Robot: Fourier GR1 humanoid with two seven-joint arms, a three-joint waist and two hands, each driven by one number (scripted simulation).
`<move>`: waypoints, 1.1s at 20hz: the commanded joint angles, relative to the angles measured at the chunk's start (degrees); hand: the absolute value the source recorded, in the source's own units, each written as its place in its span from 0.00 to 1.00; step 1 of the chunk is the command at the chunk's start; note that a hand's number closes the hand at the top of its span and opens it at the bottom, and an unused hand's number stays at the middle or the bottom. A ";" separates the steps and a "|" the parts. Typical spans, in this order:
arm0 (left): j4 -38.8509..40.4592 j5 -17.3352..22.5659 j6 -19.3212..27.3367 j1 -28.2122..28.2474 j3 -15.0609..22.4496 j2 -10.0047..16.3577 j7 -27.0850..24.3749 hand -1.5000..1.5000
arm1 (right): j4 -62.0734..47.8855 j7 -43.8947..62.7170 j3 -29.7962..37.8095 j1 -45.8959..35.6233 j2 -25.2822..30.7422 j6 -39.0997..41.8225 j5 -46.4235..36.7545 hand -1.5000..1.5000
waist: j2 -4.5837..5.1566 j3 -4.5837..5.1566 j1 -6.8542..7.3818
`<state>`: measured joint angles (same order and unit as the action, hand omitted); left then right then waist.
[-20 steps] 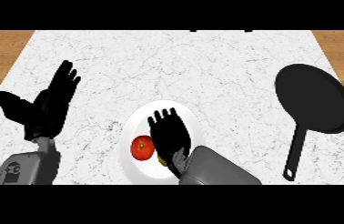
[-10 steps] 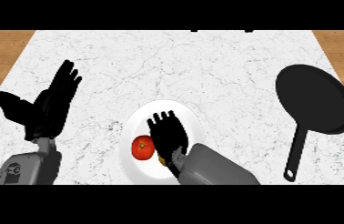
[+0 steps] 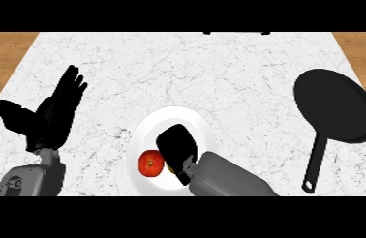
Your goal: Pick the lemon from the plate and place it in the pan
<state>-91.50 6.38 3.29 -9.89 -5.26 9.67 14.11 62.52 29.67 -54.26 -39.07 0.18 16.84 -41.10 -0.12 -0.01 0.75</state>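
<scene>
While the white marble counter fills nearly the whole head view, with strips of wood showing at its two far corners, the black pan is the biggest thing on it. The pan lies by the counter's right edge, its round bowl farther away and its long handle running back towards the near edge. It holds nothing.

Next in size is the white plate, which sits at the middle of the near edge, well apart from the pan. The right hand hangs over the plate's centre, seen as one dark block at the tip of its grey forearm, its fingers now closed.

The left hand rests near the counter's left edge, fingers straight, spread apart and pointing up, with nothing in it.

A red tomato lies on the near-left part of the plate, just beside the right hand. The lemon is on the plate too. Only a small yellow sliver of it shows, wedged between the tomato and the right wrist, and the rest is hidden under the hand.
</scene>
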 commanded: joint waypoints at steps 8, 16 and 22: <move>1.60 -1.01 0.03 0.83 0.13 -1.49 -1.79 0.50 | 1.06 -4.39 2.26 1.71 0.24 -8.41 -6.59 1.00 | 0.14 0.01 -0.71; -2.03 -0.76 0.62 2.16 -0.63 -0.42 0.35 0.50 | -10.99 26.75 30.14 -7.37 10.78 -20.24 -5.64 1.00 | 0.01 0.07 -1.09; 1.68 0.25 -0.29 -0.84 -1.78 0.09 -0.25 0.50 | -12.25 37.25 27.45 -17.95 13.69 -22.37 -18.44 1.00 | 0.13 0.12 -0.71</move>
<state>-92.01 5.70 3.63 -9.42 -5.60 9.09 14.60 51.17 58.80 -27.46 -51.58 11.58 -3.44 -53.65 0.00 0.07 -0.05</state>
